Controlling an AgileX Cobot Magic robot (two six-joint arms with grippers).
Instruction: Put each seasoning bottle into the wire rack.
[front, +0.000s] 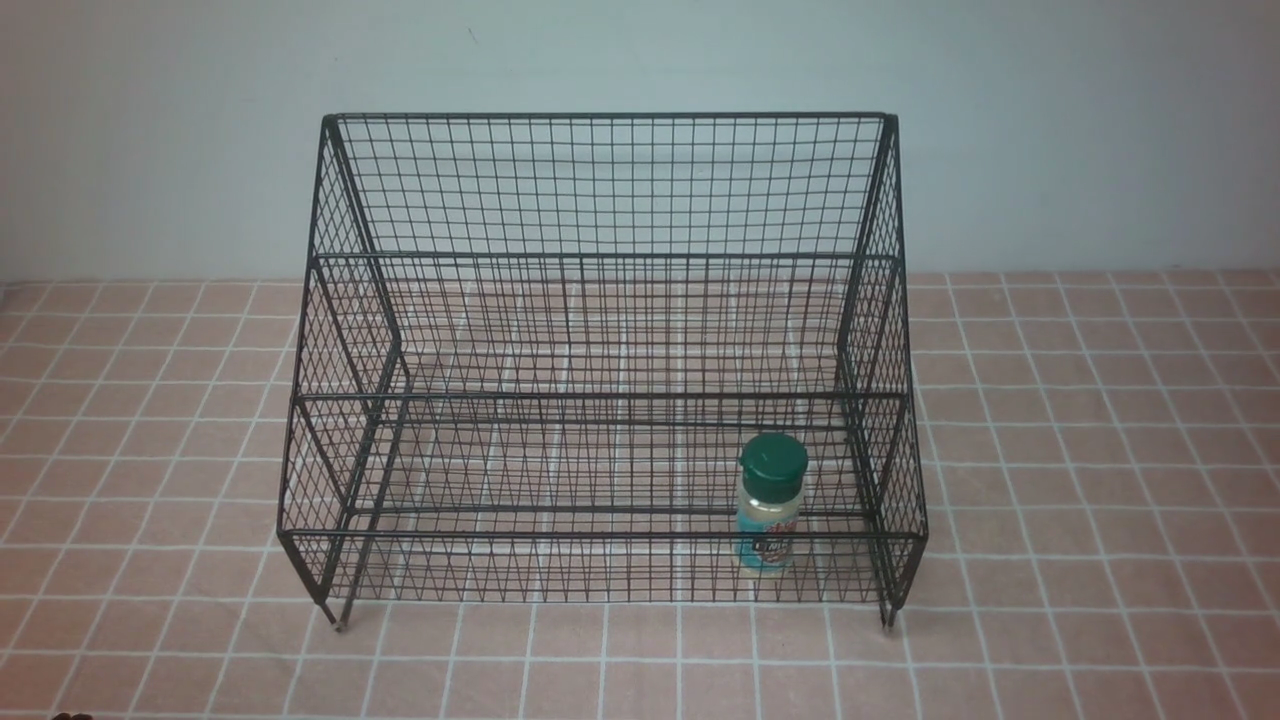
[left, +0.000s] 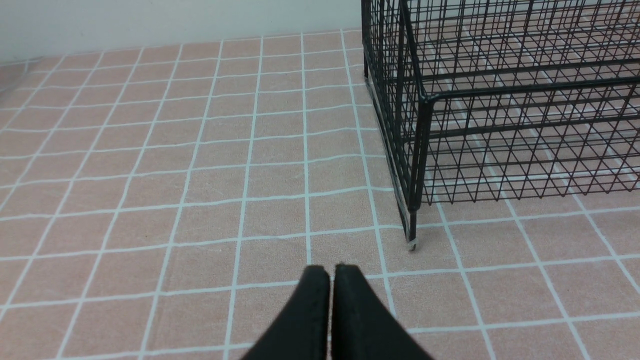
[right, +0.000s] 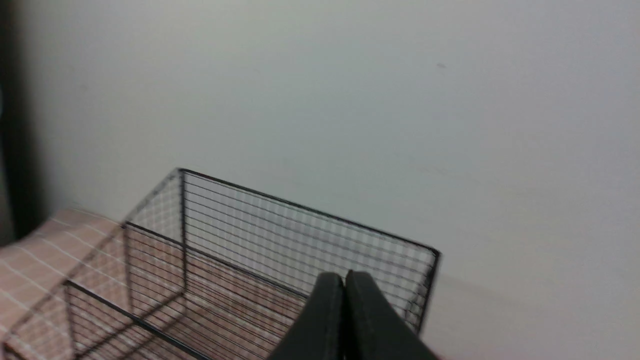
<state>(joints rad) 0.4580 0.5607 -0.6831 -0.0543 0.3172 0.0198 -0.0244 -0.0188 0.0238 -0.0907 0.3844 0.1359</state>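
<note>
Only the front view shows the seasoning bottle (front: 770, 505) inside the wire rack (front: 600, 250) — wrist views show each hand (left: 331, 270) (right: 345, 276) closed, empty.

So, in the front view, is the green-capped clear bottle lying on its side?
No, the green-capped clear bottle stands upright inside the black wire-mesh rack, on its lowest tier.

One seasoning bottle (front: 771, 503) — one wire rack (front: 600, 360).
</note>
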